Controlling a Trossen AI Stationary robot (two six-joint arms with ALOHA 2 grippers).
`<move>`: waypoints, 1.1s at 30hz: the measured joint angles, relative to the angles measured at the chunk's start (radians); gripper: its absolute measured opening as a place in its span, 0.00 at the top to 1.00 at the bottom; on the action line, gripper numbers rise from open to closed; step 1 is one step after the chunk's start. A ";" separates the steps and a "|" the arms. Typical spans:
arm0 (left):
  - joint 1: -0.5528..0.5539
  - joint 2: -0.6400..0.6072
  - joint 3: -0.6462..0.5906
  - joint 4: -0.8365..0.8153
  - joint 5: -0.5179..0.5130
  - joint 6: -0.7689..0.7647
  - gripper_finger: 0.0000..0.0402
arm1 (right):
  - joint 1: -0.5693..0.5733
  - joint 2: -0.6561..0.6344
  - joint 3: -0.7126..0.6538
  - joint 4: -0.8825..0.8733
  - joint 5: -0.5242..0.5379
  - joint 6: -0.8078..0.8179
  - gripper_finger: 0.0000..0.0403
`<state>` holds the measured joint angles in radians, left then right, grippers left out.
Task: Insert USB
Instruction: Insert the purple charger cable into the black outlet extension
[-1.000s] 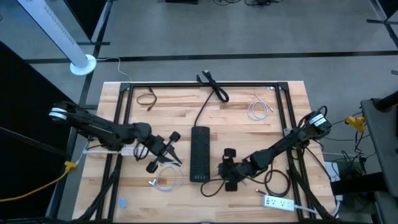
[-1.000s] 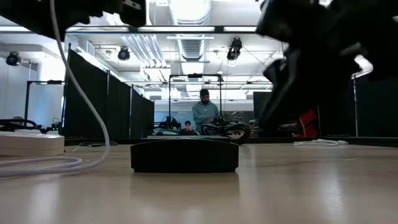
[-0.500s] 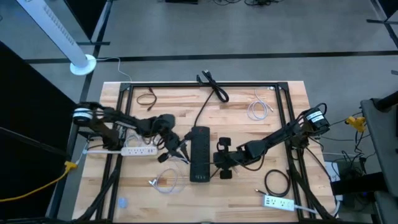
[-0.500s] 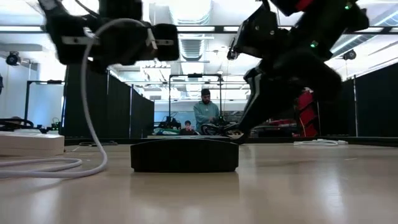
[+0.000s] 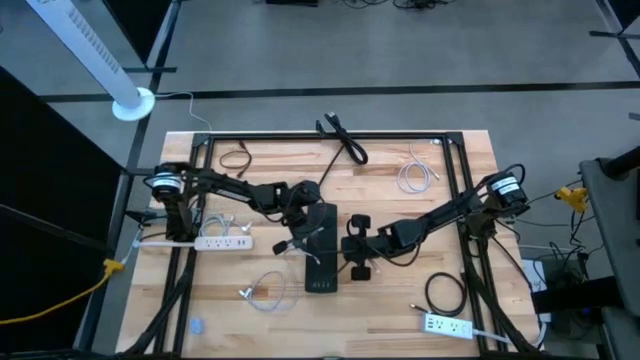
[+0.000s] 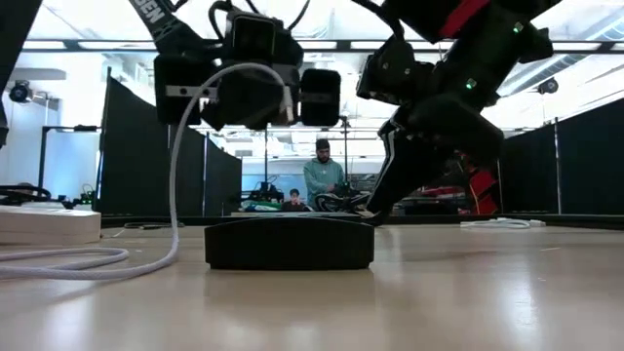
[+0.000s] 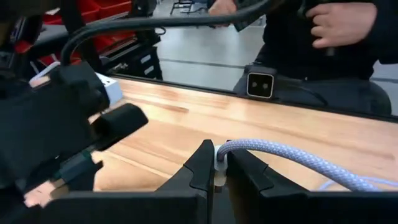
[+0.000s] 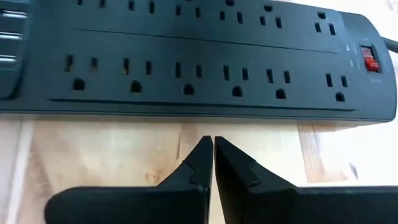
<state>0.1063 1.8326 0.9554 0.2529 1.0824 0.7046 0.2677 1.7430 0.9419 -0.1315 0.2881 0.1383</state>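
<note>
A black power strip (image 5: 321, 250) lies along the middle of the table, with USB slots (image 8: 7, 46) at its near end. Over its left side hangs my left gripper (image 5: 300, 238), shut on the plug end of a white braided USB cable (image 7: 292, 157). In the low view this gripper (image 6: 283, 93) hangs well above the strip (image 6: 290, 244). The cable drops in a loop (image 6: 175, 195) to the table. My right gripper (image 5: 355, 250) is shut and sits low at the strip's right side, its tips (image 8: 208, 149) pointing at the strip's long side. My left gripper pinches the cable's plug end (image 7: 219, 163) between its two fingers. That end is lifted clear above the strip. The cable leaves the fingers sideways and hangs slack down to the table. My right gripper's shut tips stand close to the strip's side; I cannot tell whether they touch it.
A white power strip (image 5: 222, 242) lies at the left and another (image 5: 447, 325) at the near right. Cable coils (image 5: 445, 295) (image 5: 415, 178) (image 5: 240, 158) and a black cord (image 5: 340, 140) lie around. A person (image 6: 322, 175) sits behind the table, and a hand (image 7: 339, 22) shows.
My left gripper has carried the cable's end toward the table's right edge, from beside the white strip to above the black strip; the cable has trailed after it. My right gripper has gone left and toward the far edge, up to the strip's right side.
</note>
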 joint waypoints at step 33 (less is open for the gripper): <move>-0.301 -0.009 -0.002 0.262 -1.596 -0.850 0.96 | 0.266 -0.133 0.001 0.043 0.730 0.269 0.97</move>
<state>-0.1948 1.8240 0.9535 0.5145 -0.5132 -0.1454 0.5339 1.6104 0.9428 -0.0887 1.0176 0.4068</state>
